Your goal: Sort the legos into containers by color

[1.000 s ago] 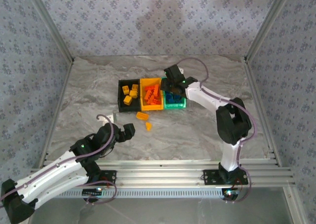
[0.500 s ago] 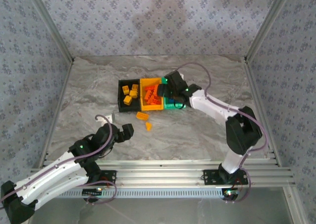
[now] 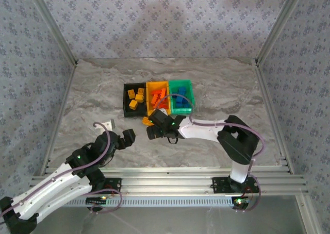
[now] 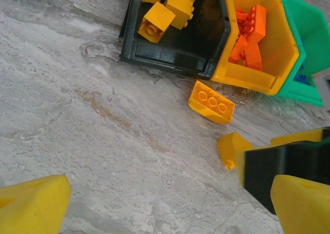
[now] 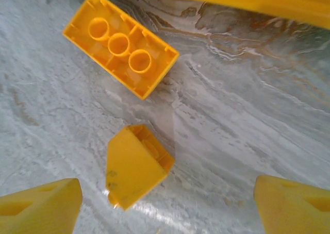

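Observation:
Three joined containers stand mid-table: a black bin (image 3: 127,104) holding yellow legos (image 4: 157,21), a yellow-orange bin (image 3: 150,110) holding orange-red legos (image 4: 248,35), and a green bin (image 3: 181,110) holding blue legos (image 3: 179,97). Two yellow legos lie loose in front of them: a flat brick (image 5: 121,51) turned hollow side up and a sloped brick (image 5: 135,164). My right gripper (image 5: 167,205) hovers open just above them, the sloped brick near its left finger and touching neither finger. My left gripper (image 3: 117,131) is open over bare table left of the loose bricks (image 4: 211,101).
Aluminium rails (image 3: 154,174) run along the near edge, and patterned walls (image 3: 41,64) enclose the marbled table (image 3: 93,89). The right gripper's black-and-yellow body (image 4: 281,167) sits close beside the sloped brick (image 4: 230,148).
The right arm swung from over the green bin down to the loose yellow bricks in front of the bins, its jaws spreading wider. The left arm shifted slightly back and left.

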